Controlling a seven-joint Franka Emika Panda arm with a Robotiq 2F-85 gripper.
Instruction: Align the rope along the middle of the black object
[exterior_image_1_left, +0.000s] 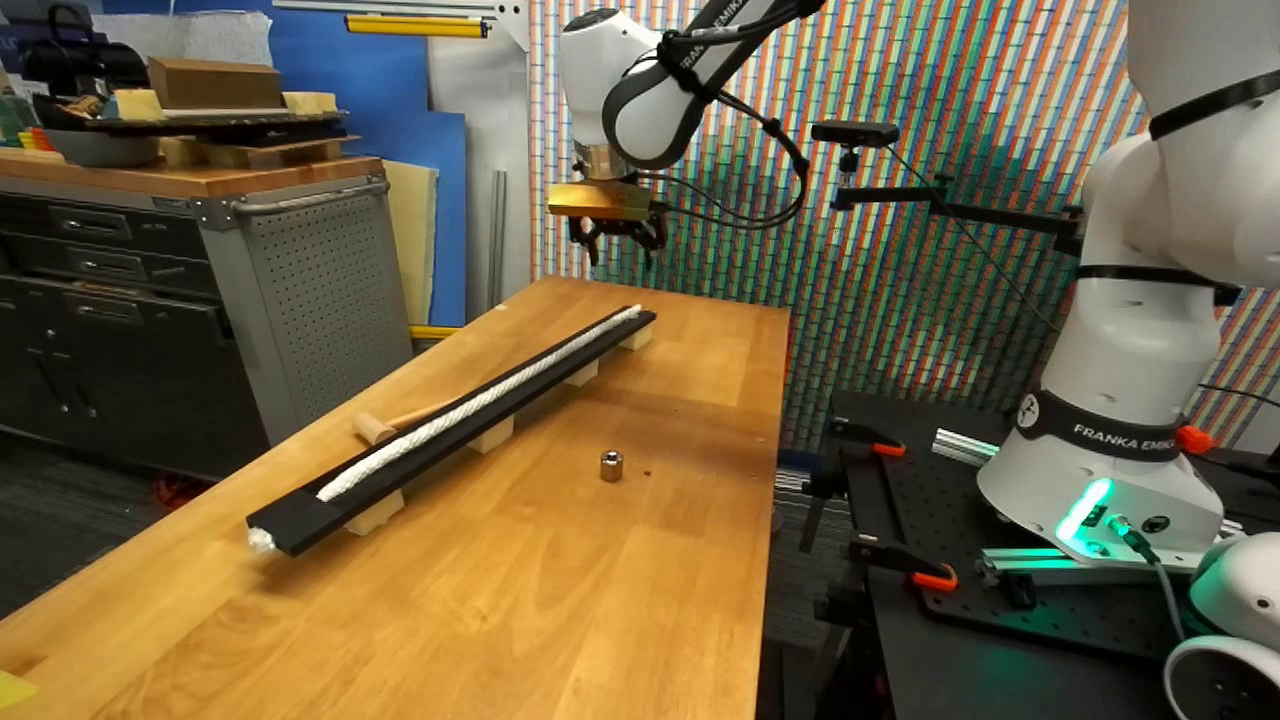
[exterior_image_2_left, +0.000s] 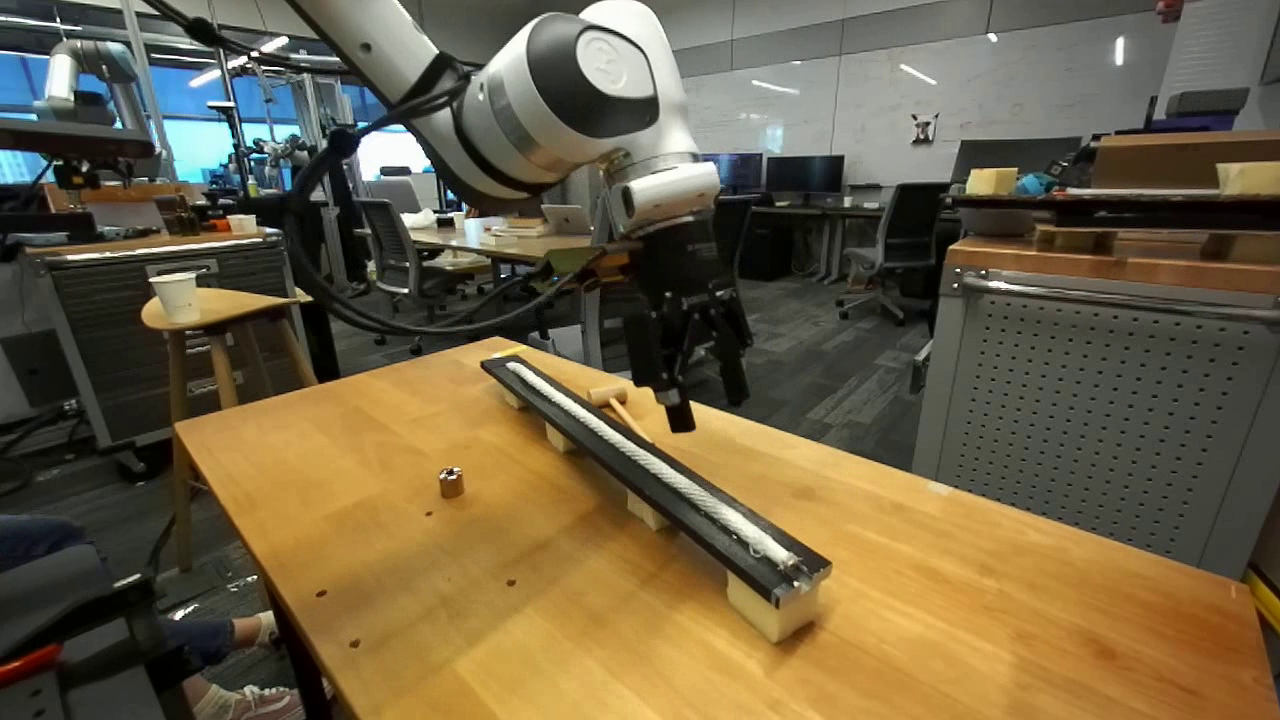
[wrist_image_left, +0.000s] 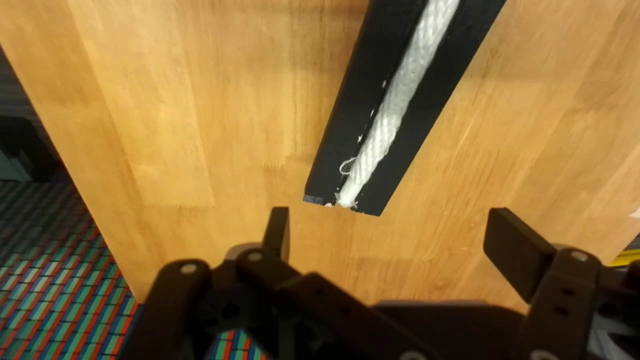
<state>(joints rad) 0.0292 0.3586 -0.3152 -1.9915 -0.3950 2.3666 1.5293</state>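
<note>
Tool (wrist_image_left: 391, 233) spread wide, rope (wrist_image_left: 397, 102) along black bar (wrist_image_left: 352, 110), mallet (exterior_image_2_left: 607, 396) beside, metal cylinder (exterior_image_2_left: 451, 483) apart

The site is a robotics lab with workshop and office fittings. In an exterior view, a robot arm (exterior_image_1_left: 1140, 340) is mounted on a black plate (exterior_image_1_left: 945, 520) with rows of holes, with clamps (exterior_image_1_left: 897, 554) at its edge; a camera (exterior_image_1_left: 855, 133) sits on a bracket (exterior_image_1_left: 895, 194). A metal drawer cabinet (exterior_image_1_left: 235, 320) with a perforated side stands near the wooden desk (exterior_image_1_left: 660, 560). In an exterior view, the background contains office chairs (exterior_image_2_left: 908, 235), monitors (exterior_image_2_left: 803, 174), a laptop (exterior_image_2_left: 566, 219), a whiteboard (exterior_image_2_left: 860, 110) and a further robot arm (exterior_image_2_left: 110, 60) near windows (exterior_image_2_left: 185, 140).
</note>
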